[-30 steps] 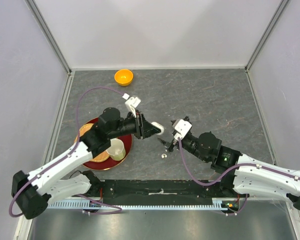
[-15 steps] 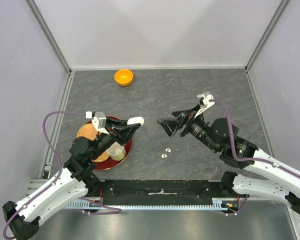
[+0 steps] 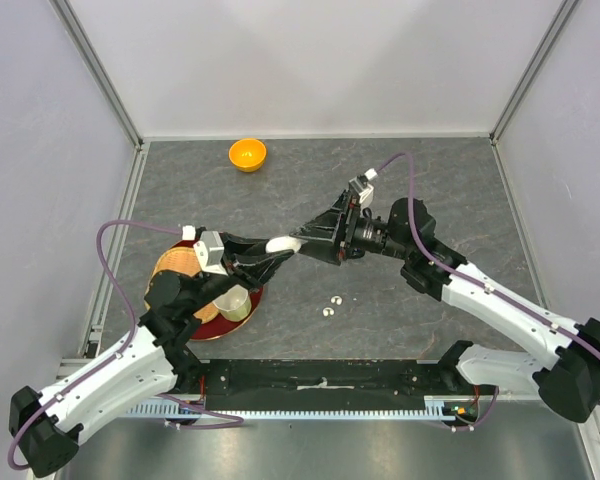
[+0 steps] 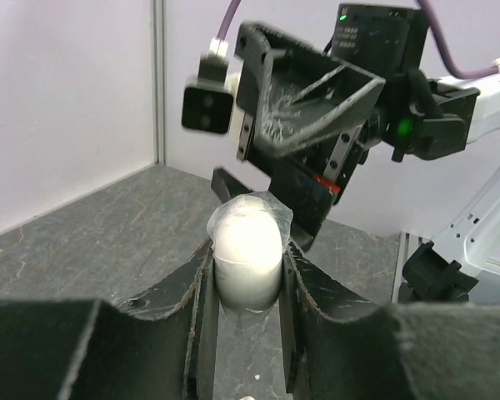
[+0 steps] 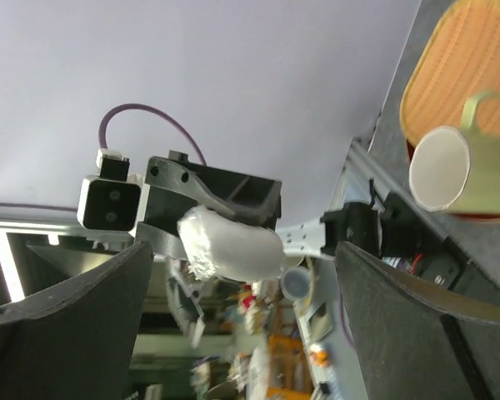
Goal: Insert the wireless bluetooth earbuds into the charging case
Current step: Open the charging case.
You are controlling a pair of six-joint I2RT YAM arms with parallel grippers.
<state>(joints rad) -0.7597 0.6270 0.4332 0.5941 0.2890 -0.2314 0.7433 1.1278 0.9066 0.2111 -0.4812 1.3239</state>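
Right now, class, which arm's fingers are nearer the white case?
Left. The left fingers are shut on the white case, one on each side. The right fingers stand open, facing it from the far side, close by but not gripping it.

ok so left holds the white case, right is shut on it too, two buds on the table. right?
No: the right gripper is open, not shut on the case. The right wrist view shows its fingers spread wide, the case out ahead. The left gripper holds the white case; two buds lie on the table.
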